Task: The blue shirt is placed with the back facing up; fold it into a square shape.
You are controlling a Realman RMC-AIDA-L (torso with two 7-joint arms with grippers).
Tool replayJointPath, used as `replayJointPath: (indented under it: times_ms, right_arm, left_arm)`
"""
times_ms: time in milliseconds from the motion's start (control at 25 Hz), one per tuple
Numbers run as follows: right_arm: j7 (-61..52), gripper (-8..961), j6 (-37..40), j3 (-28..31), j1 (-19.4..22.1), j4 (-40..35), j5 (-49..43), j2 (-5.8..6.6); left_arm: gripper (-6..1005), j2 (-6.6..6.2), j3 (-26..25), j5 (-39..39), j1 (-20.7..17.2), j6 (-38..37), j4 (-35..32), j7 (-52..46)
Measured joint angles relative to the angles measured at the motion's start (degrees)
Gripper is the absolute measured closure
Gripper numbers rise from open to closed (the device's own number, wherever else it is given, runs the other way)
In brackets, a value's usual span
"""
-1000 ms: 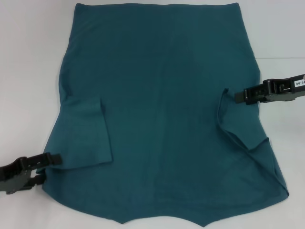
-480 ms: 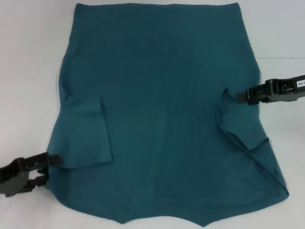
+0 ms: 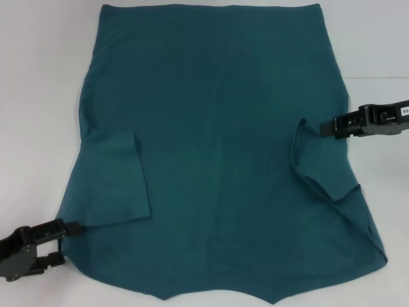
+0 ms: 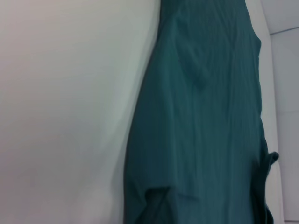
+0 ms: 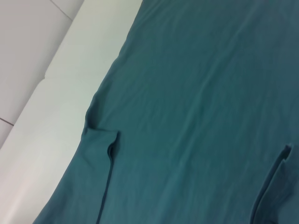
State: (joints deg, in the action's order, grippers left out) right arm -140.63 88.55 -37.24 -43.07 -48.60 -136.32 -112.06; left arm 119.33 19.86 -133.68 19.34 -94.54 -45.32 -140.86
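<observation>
My left end effector (image 3: pixel 64 225) slid toward lower left, right end effector (image 3: pixel 327 128) eased outward; grips I cannot tell; blue shirt (image 3: pixel 217 147) sleeves folded in.

The blue shirt (image 3: pixel 217 147) is a plain dark teal-blue all over, with no print or pattern; its folded-in sleeves and seams are the same shade, only darker along the creases. The surface (image 3: pixel 38 96) under it is plain white, with a thin grey seam line near its right edge. The left gripper (image 3: pixel 67 231) and the right gripper (image 3: pixel 327 126) are black, and the right one carries a small white label with dark characters.
</observation>
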Motion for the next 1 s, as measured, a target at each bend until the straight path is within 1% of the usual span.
replayJointPath:
  times_ms: [200, 440, 1000]
  right_arm:
    - [0.00, 467, 0.14, 0.26, 0.00, -0.07, 0.00, 0.01]
    - [0.01, 467, -0.06, 0.42, 0.00, 0.03, 0.00, 0.09]
    - [0.00, 466, 0.20, 1.59, 0.01, 0.04, 0.00, 0.47]
  left_arm:
    - [57, 0.18, 0.09, 0.00, -0.11, -1.27, 0.05, -0.25]
    - [75, 0.31, 0.49, -0.04, -0.10, -1.01, 0.61, -0.76]
    - [83, 0.28, 0.06, -0.47, 0.53, 5.43, 2.68, -2.21]
